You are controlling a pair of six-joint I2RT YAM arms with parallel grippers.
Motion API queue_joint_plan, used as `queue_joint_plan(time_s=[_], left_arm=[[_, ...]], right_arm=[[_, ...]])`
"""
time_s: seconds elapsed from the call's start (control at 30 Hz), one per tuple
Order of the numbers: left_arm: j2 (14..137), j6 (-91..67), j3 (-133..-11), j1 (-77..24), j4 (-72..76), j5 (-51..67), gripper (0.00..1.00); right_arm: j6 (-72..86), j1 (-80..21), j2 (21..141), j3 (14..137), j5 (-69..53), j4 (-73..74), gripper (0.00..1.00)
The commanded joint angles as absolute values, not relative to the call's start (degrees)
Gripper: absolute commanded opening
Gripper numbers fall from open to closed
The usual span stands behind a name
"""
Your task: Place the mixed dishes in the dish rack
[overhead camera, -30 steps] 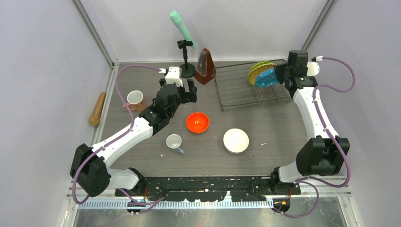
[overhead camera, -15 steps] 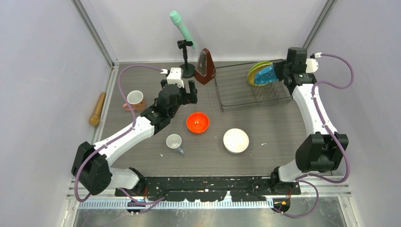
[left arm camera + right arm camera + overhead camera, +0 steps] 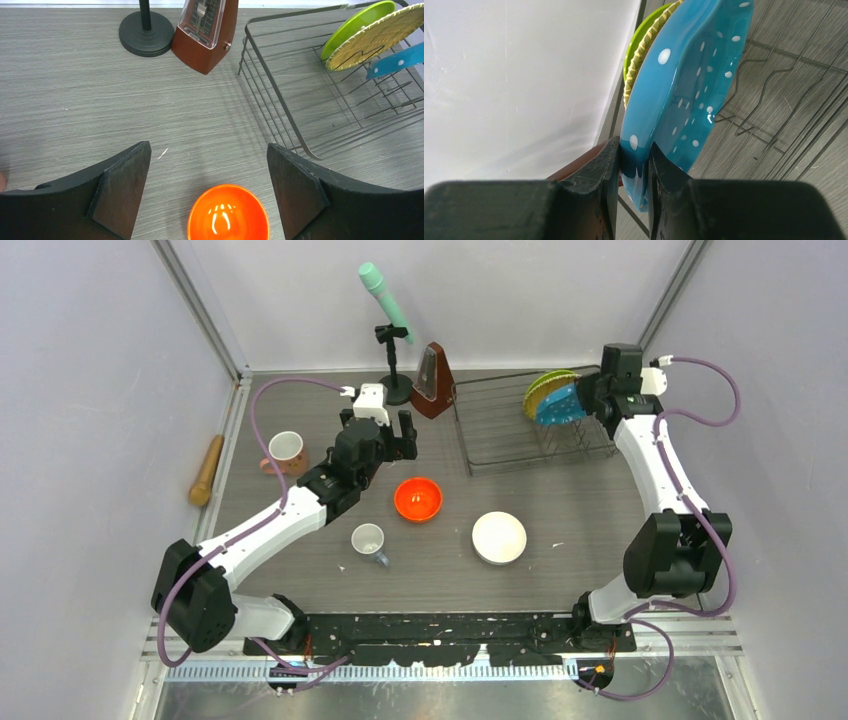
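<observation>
Right gripper (image 3: 634, 150) narrow, clamped on the rim of the blue white-dotted plate (image 3: 684, 80). Plate is on edge at the right end of the dish rack (image 3: 500, 430), just beside the yellow-rimmed plate (image 3: 375, 35) and lime-green plate (image 3: 357, 22); can't tell if it's seated in the prongs. Left gripper (image 3: 207, 150) wide, holding nothing, above the orange bowl (image 3: 228, 214), rack corner near on its right. Rack's left part is open wire floor. White bowl (image 3: 499, 537), small white cup (image 3: 368, 538) and pink mug (image 3: 286, 449) on the table, well apart.
</observation>
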State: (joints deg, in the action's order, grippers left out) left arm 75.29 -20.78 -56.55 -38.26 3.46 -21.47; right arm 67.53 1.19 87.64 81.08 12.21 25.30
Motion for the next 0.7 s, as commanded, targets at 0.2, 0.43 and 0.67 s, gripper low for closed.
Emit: queue_joint_plan(time_s=[0.2,0.43,0.67], left_arm=[[74.71,-21.09,-58.05,-38.45,3.1,-22.4,0.89],[74.5,-21.01,-58.04,-38.41,2.74,-22.66,0.89],[74.51,-21.01,-57.98,-38.41,2.47,-22.86,0.89]], right_arm=[[67.96,1.32,90.06,81.43,15.37,16.97,0.03],[69.17,1.31,91.99,81.76,14.06,17.26,0.55],[68.46,1.25,91.8,83.64,13.9,19.21,0.83]])
